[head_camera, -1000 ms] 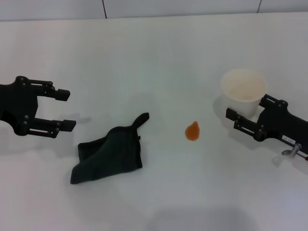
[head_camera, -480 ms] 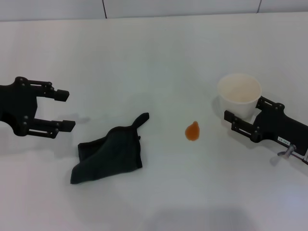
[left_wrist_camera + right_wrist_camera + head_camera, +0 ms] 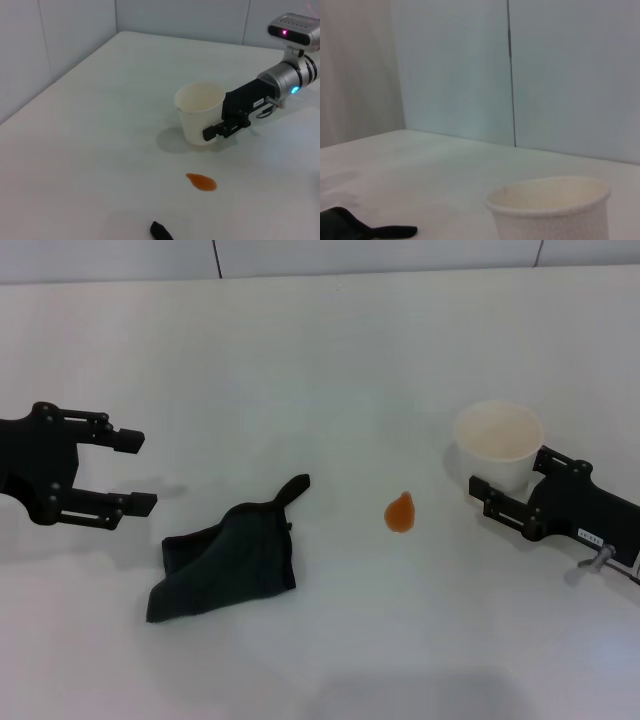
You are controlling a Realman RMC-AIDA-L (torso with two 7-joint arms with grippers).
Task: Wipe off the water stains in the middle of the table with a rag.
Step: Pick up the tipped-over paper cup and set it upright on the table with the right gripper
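The bench (image 3: 330, 350) is white and flat. A small orange stain (image 3: 400, 512) sits near the middle of it. The dark rag (image 3: 227, 558) lies crumpled to the left of the stain, a little apart from it, with its pointed tail sticking up toward the back. Nothing is touching the rag.

The left hand (image 3: 135, 472) hangs over the left side of the bench, away from the rag. Its fingers are spread wide and hold nothing.

The right hand (image 3: 490, 488) is on the right side, and its fingers are around a white cup (image 3: 498, 442). The cup stands upright, behind the stain and to its right.
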